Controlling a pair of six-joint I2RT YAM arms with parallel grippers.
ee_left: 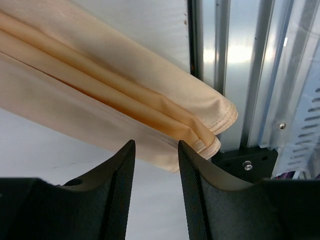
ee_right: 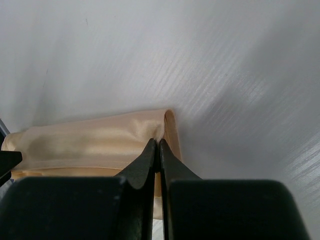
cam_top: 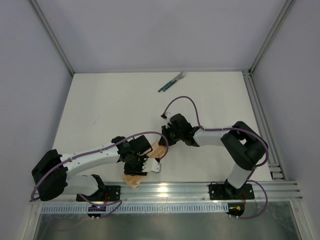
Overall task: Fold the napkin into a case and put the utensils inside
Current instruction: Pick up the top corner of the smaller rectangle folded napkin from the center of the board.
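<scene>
The peach-tan napkin lies folded into a narrow strip near the table's front edge, mostly hidden under both grippers in the top view. In the left wrist view its layered end lies just beyond my left gripper, which is open and empty above the table. My right gripper is shut on the folded far edge of the napkin. In the top view the left gripper and right gripper sit at opposite ends of the strip. The utensils, green-handled, lie at the far centre.
A metal rail runs along the table's front edge, right by the napkin's near end; it also shows in the left wrist view. A second rail lines the right side. Grey walls enclose the table.
</scene>
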